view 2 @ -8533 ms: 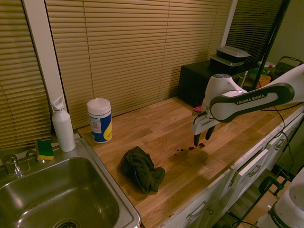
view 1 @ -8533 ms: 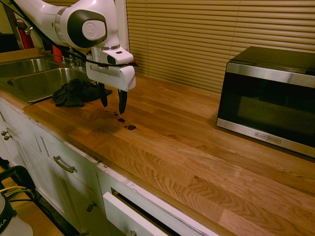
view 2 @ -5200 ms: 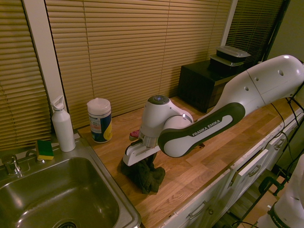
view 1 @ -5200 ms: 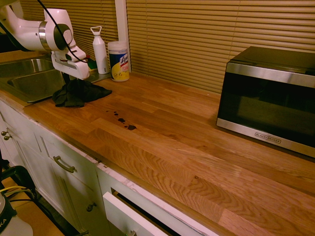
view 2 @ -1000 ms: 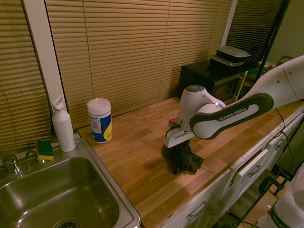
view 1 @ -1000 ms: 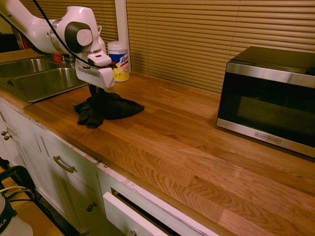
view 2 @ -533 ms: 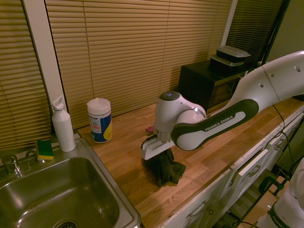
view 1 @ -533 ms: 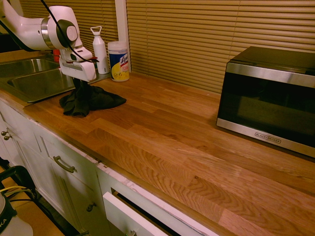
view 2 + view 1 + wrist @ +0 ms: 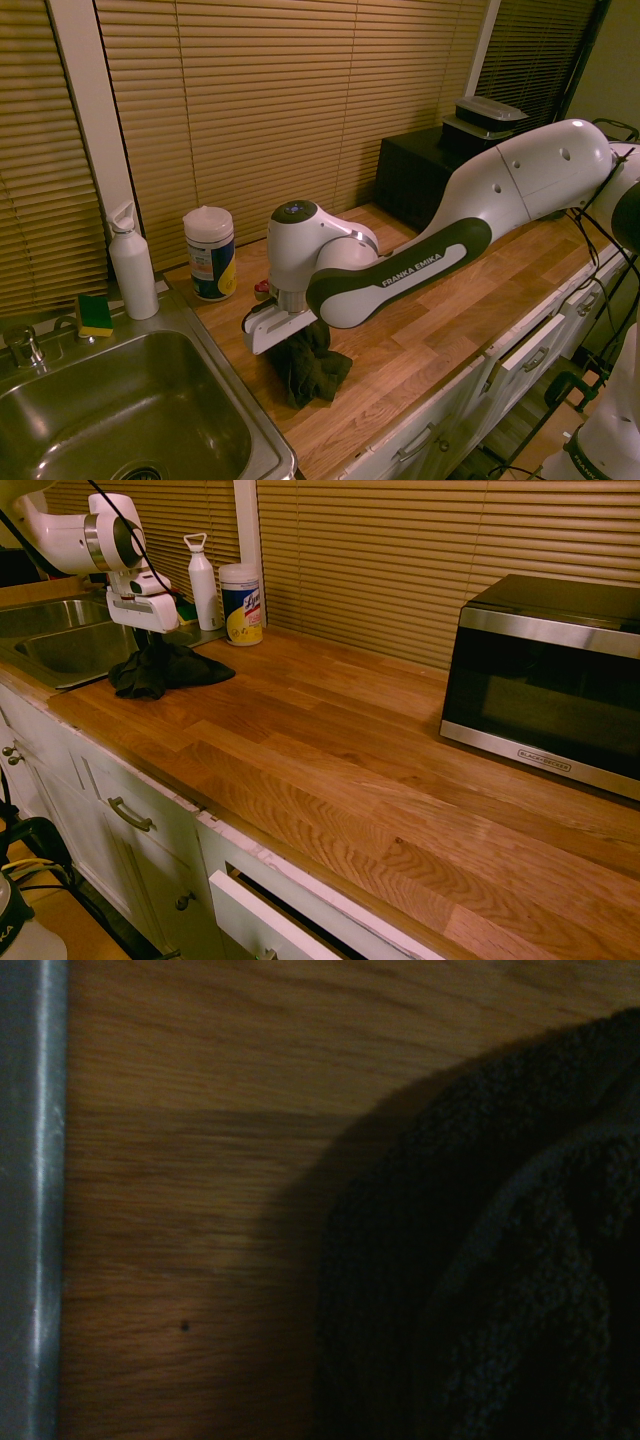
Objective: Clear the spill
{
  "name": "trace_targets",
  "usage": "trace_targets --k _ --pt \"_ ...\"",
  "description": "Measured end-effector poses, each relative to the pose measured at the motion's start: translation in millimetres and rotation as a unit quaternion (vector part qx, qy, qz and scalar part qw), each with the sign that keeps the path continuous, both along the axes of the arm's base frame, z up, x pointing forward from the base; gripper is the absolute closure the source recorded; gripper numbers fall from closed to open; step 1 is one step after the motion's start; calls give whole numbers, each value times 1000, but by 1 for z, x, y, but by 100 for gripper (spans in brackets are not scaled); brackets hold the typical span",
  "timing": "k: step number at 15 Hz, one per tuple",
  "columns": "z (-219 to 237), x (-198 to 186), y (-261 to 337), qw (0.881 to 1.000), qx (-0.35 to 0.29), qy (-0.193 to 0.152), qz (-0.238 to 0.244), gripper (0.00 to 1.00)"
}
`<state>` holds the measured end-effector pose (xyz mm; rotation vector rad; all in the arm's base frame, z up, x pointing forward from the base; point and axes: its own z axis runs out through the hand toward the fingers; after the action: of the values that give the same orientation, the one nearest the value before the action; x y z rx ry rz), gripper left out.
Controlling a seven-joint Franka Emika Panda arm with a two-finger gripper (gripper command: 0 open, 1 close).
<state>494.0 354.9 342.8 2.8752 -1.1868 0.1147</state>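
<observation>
Dim warm-yellow light; wrist view dark, soft; glare on microwave (image 9: 545,675).

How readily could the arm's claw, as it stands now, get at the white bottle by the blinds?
Probably not right away. The claw is shut on the dark cloth beside the sink, so it would have to let go first. Otherwise the path to the white bottle looks open, with only the wipes canister nearby.

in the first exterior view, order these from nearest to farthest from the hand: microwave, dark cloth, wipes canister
1. Dark cloth: directly under the hand, bunched on the counter beside the sink, gripped by it.
2. Wipes canister: a bit further along the counter, against the blinds.
3. Microwave: far end of the counter, well away from the hand.
</observation>
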Motion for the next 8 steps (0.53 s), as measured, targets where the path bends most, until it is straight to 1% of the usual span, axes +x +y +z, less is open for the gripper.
trace_targets --k 8 --pt "-1 -1 3 1000 -2 -2 0 0"
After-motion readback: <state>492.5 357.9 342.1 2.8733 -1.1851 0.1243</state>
